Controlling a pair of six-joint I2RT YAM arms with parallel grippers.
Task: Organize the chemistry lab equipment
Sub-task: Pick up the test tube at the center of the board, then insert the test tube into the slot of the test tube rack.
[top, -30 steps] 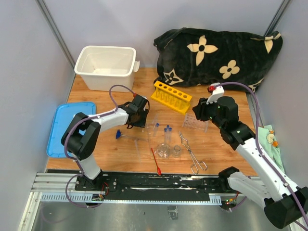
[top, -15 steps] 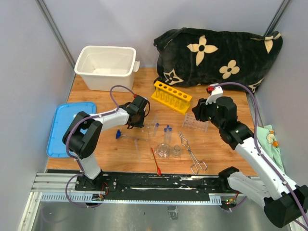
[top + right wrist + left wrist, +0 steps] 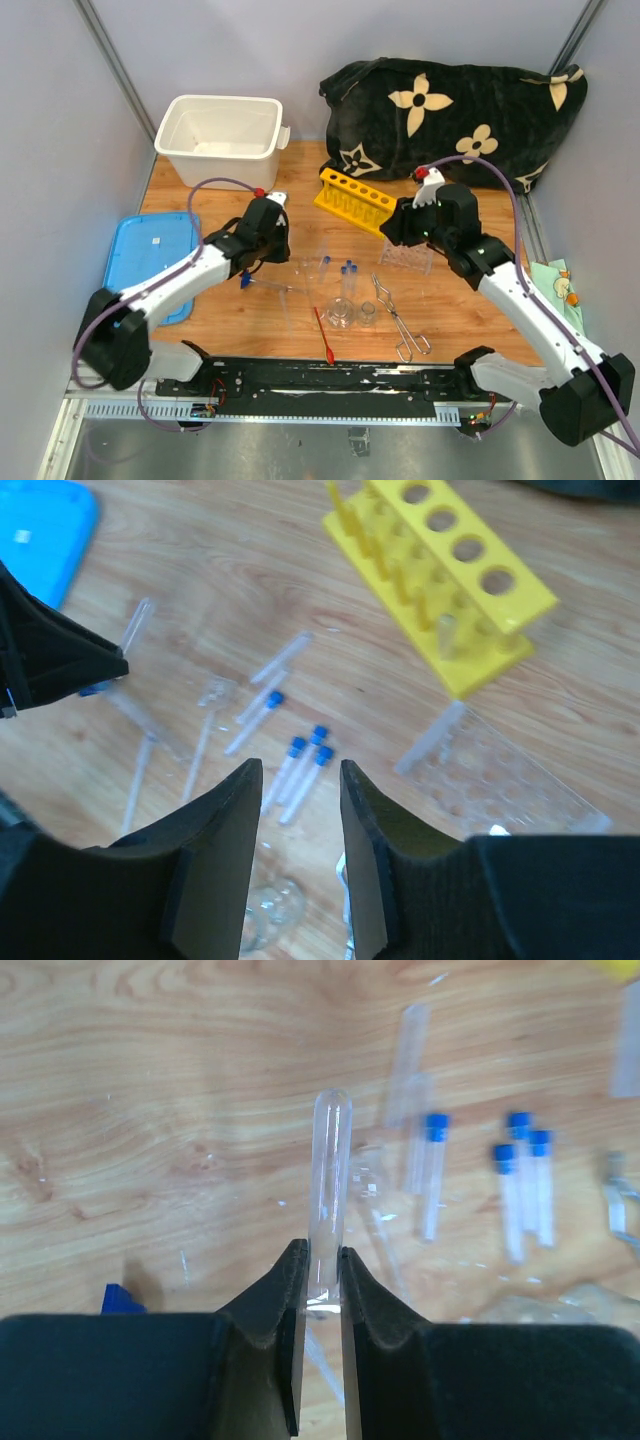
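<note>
My left gripper is shut on a clear uncapped tube and holds it above the wood, left of the loose tubes. Blue-capped clear tubes lie mid-table and also show in the right wrist view. My right gripper is open and empty, hovering between the yellow holed rack and the clear plastic rack. Two small glass beakers, metal tongs and a red-tipped stick lie near the front.
A white tub stands at the back left, a flat blue tray at the left edge. A black flowered cloth fills the back right. A small blue cap lies by the left gripper.
My left arm has risen and its gripper has shifted slightly left with the tube. My right gripper has moved left and back towards the yellow rack.
</note>
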